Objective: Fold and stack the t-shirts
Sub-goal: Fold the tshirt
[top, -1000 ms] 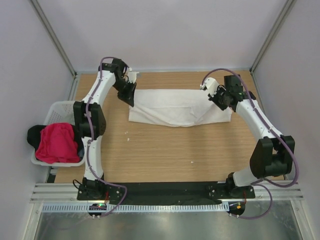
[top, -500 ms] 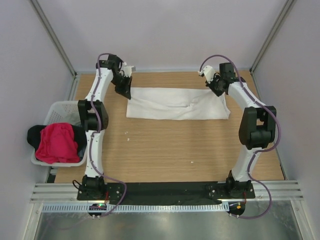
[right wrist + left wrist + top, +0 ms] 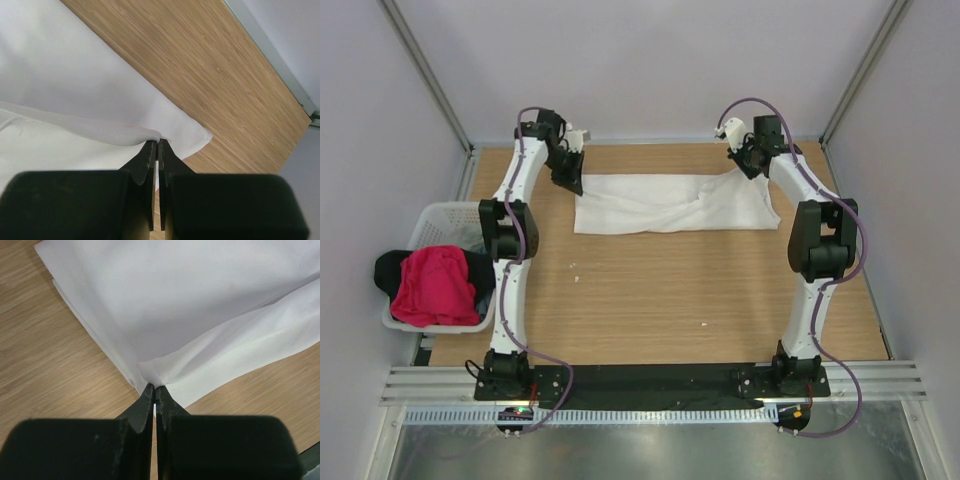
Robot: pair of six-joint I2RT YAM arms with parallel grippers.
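Top external view, read from the near edge of the bench (image 3: 650,290) outward. Both arm bases are bolted at the near edge, and each arm reaches to the far side.

At the left edge, the white lattice basket (image 3: 432,214) holds a pink-red t-shirt (image 3: 435,285) bunched over a black t-shirt (image 3: 386,270). Both are unfolded and, as I judge it, waiting their turn.

Along the far edge, the white t-shirt (image 3: 660,200) lies spread as a wide band. I have the left gripper (image 3: 572,184) at its far-left corner and the right gripper (image 3: 748,168) at its far-right corner. With one arm at each end, the cloth can be carried evenly across its width.

Left wrist view: the fingers are pressed together on a small pleat of white cloth, with further layers lying flat on the wood beside it.

Right wrist view: the fingers likewise pinch an upper layer's edge. That edge is raised off the lower layer, whose corner rests on the bench. From above, the cloth rises in a ridge toward this gripper.

I judge the first shirt to be mid-fold, with nothing stacked yet.
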